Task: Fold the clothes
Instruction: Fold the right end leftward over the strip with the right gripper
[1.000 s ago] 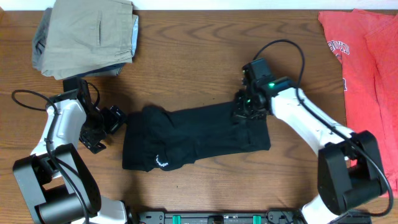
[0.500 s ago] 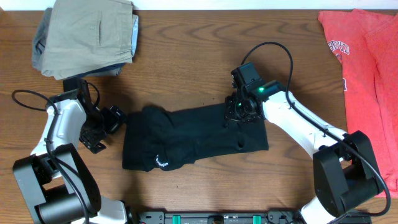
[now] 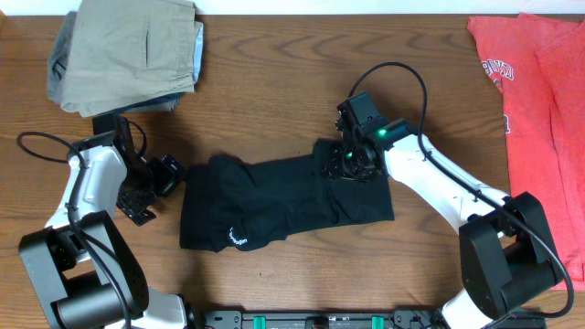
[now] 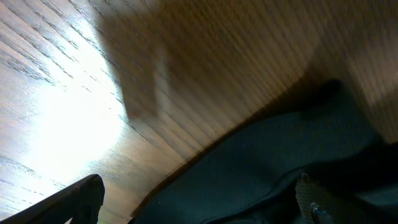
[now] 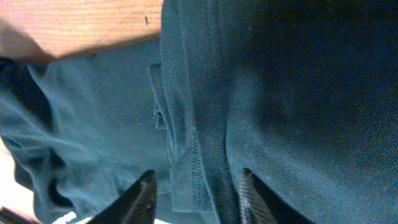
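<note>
Since a second ago the right arm has slid left along the top edge of the shirt (image 3: 274,206), carrying the upper right corner of the cloth inward, so that end's flap now lies further left and a little bunched; the left arm has not stirred. Over that corner the right gripper (image 3: 345,164) hangs with its fingers (image 5: 147,194) parted to a middling gap. In the wrist view a stitched seam lies flat between them, not pinched, so it seems to be letting go rather than holding. At the shirt's left end the left gripper (image 3: 160,181) stands wide and empty, low over the table (image 3: 274,100), just beside the cloth edge; whether it touches the cloth I cannot tell. Across the middle of the table the shirt lies as a long, slightly slanted band with its white lettering (image 3: 236,238) near the lower left. Trousers (image 3: 128,55) sit folded at the far left corner and a red T-shirt (image 3: 539,100) is spread at the right edge, both well apart from it. By my judgement the lengthwise folds are done and the crosswise ones have only begun: the right end is turned in a small way, the left end is untouched, and the band has yet to be closed into a compact stack and smoothed.
</note>
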{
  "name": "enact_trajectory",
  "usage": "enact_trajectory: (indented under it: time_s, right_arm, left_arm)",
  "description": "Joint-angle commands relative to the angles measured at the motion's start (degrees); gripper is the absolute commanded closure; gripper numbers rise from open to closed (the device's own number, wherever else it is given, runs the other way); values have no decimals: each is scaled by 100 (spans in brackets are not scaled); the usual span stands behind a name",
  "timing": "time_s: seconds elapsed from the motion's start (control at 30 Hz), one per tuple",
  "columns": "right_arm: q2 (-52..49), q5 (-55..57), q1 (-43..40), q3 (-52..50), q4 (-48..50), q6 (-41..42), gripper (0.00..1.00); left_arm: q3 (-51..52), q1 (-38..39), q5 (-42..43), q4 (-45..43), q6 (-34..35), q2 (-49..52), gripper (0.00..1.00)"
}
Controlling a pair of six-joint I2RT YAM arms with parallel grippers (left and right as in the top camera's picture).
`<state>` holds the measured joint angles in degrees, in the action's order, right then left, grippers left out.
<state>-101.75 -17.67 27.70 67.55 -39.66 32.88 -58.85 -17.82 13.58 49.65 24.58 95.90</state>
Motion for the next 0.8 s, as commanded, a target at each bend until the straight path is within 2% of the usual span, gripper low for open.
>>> enact_trajectory:
  time_s: [0.0,0.13,0.23,0.4,0.6,0.7,0.77]
  right_arm:
    - [-15,-101,-127,35,-37,-306,53]
    - [-15,-96,-297,33,-85,-527,38]
    - [-15,-72,-315,28,-111,-625,36]
    - [-50,-7,-125,13,-168,-619,44]
    - [-382,197,227,13,-166,-308,45]
    - [-643,111,319,13,-151,-269,53]
    - [-780,-157,358,15,-142,-269,63]
  left_arm:
    - [50,17,-72,20,-162,-20,0]
    - [50,17,-96,17,-160,-20,0]
    - [50,17,-94,15,-157,-20,0]
    - [50,17,-94,4,-157,-20,0]
    - [50,17,-94,20,-157,-20,0]
    - [50,17,-94,22,-160,-20,0]
    - [50,17,-94,20,-160,-20,0]
